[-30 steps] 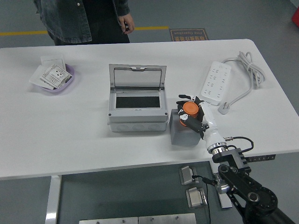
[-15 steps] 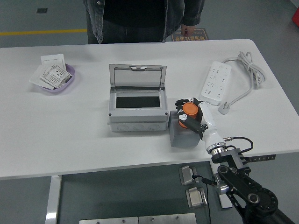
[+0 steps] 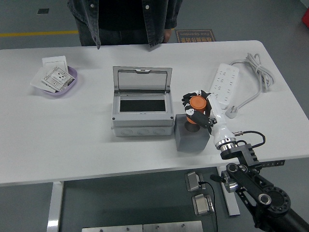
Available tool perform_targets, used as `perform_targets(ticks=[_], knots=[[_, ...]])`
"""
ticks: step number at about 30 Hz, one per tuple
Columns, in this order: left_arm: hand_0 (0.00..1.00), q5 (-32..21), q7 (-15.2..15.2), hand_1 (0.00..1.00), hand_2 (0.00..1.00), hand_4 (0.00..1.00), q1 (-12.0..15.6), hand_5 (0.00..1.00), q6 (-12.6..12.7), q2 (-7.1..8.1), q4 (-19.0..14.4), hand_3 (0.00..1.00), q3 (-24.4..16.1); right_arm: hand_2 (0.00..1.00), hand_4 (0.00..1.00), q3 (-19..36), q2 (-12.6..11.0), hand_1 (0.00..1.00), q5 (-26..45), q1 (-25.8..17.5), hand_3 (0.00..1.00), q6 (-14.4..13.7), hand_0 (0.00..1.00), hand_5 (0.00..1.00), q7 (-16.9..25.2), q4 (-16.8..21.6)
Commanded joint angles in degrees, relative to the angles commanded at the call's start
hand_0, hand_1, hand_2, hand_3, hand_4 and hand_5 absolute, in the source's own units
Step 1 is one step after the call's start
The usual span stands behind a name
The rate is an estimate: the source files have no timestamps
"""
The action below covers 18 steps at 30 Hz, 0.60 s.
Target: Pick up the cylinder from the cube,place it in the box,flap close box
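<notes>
An orange cylinder point(image 3: 196, 103) is held in my right hand point(image 3: 198, 109), whose fingers are curled around it, just above the top of the grey cube point(image 3: 191, 138). The cube stands to the right of the grey box point(image 3: 142, 114). The box's clear lid point(image 3: 142, 79) stands open and upright at its far side, and a dark opening shows inside. My right arm comes in from the lower right. My left arm is not in view.
A purple dish point(image 3: 71, 82) with white printed packets sits at the far left. A white power strip point(image 3: 223, 85) with its cable point(image 3: 258, 72) lies at the far right. A person in a dark jacket point(image 3: 125, 19) stands at the table's far edge.
My right hand has lifted the orange cylinder up off the cube and a little away from me. The person has shifted along the far side of the table.
</notes>
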Motion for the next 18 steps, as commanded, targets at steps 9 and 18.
perform_targets(ticks=[9,18], knots=[[0.609,0.68,0.19,0.679,0.635,0.714,-0.08,0.497,0.01,0.16,0.0,0.63,-0.66,0.483,0.002,-5.41,-0.71,0.3,-11.62,7.79,0.324,-4.3,0.463,0.002,-7.44,0.85],[0.61,1.33,0.43,0.679,0.636,0.715,0.0,0.505,0.06,0.42,0.0,0.631,-1.25,0.396,0.002,-12.07,0.77,0.133,-22.73,15.75,0.275,-4.35,0.048,0.002,-12.98,-3.25]])
